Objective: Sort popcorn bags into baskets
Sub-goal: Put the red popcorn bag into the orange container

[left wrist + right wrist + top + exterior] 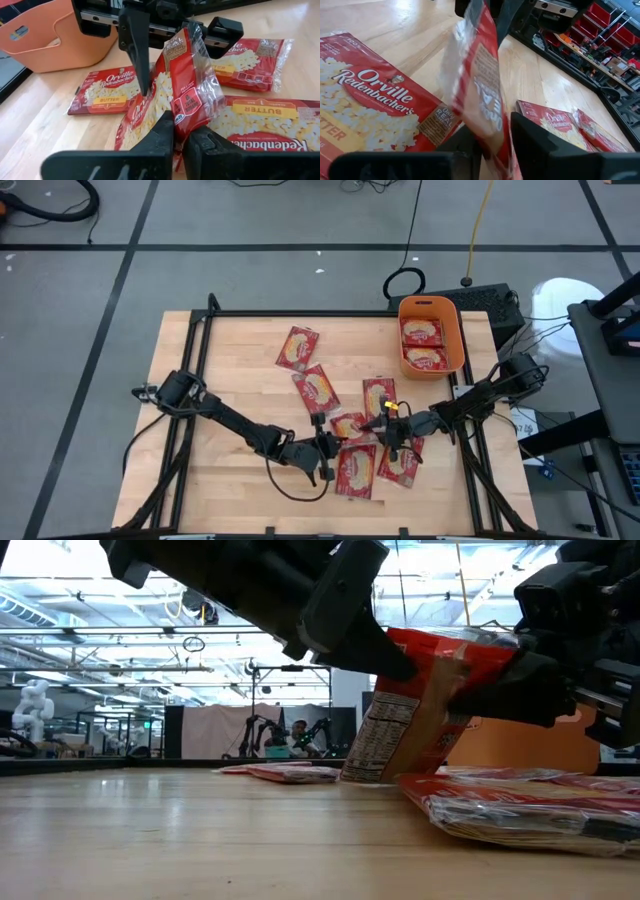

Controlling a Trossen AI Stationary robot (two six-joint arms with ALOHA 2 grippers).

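L pincer (178, 136) w/ crinkly flat bag (172, 95)

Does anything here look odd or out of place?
Yes: one popcorn bag stands on edge above the table, pinched by the left claw with the right claw at its other end. The rest lie flat.

the popcorn bags (107, 92) read "orville redenbacher's" and "butter".
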